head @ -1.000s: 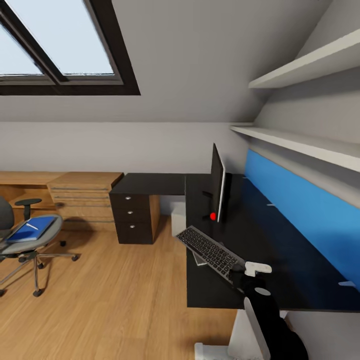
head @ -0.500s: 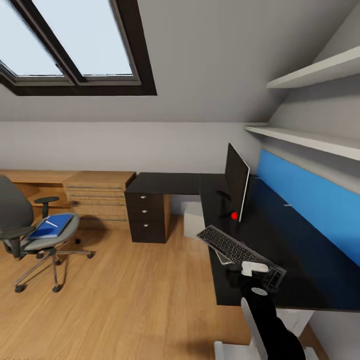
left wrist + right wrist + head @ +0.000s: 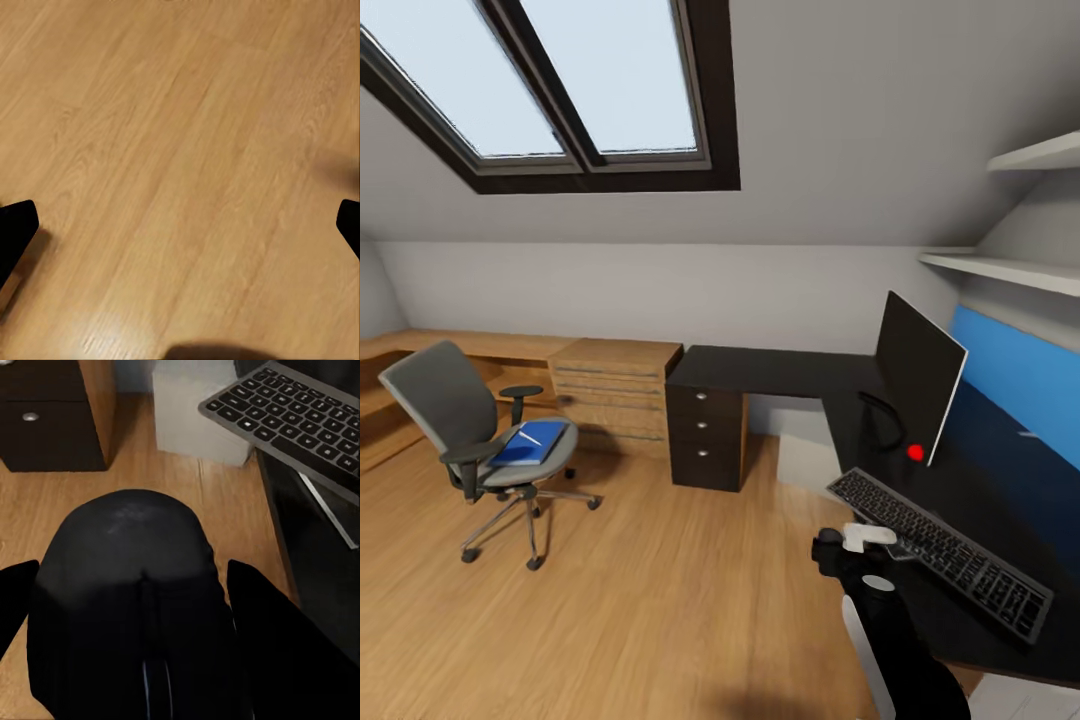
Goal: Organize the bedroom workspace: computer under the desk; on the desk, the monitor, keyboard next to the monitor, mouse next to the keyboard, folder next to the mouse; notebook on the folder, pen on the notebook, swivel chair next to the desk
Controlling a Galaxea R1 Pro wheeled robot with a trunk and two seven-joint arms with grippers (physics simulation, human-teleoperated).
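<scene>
**Mouse held in the right gripper at the desk's front edge**

Nearest to the camera, the right gripper (image 3: 838,553) is closed around the mouse (image 3: 127,607); in the right wrist view its two dark fingers (image 3: 277,637) stand on both sides of the black body. In the head view the gripper is just in front of the desk (image 3: 780,368), near the far end of the keyboard (image 3: 940,550). The left gripper (image 3: 180,225) points down at the wooden floor (image 3: 180,135), and its fingertips stand wide apart with nothing between them.

The keyboard lies slanted on the black top, and something thin and pale shows under it. Behind it stands the monitor (image 3: 917,375), with a red dot at its lower corner. The computer (image 3: 196,412) stands on the floor under the desk, beside the black drawers (image 3: 705,436).

Farther away, well apart from the desk, is the swivel chair (image 3: 470,440). On its seat lies the folder (image 3: 530,443), with the pen (image 3: 528,438) on top. Beyond the chair is a light-wood drawer chest (image 3: 615,385) and above it a roof window (image 3: 560,80).
</scene>
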